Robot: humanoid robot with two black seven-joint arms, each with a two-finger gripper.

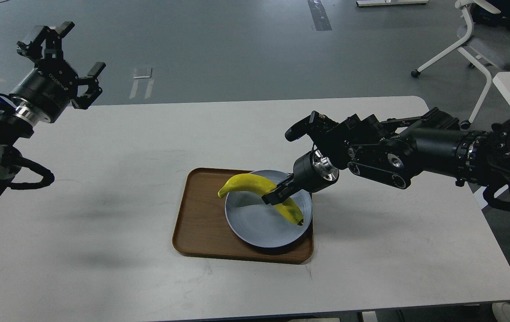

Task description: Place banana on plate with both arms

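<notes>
Right pincer (272,197): clamped on the banana (255,188) at mid-length. Banana sits over the plate (255,223), dark tip low near the plate's right rim, stem end past its left rim. Plate rests on a brown tray (201,214) near the surface (371,250) centre. Left pincer (65,62): fingers apart, raised beyond the far-left corner.
</notes>
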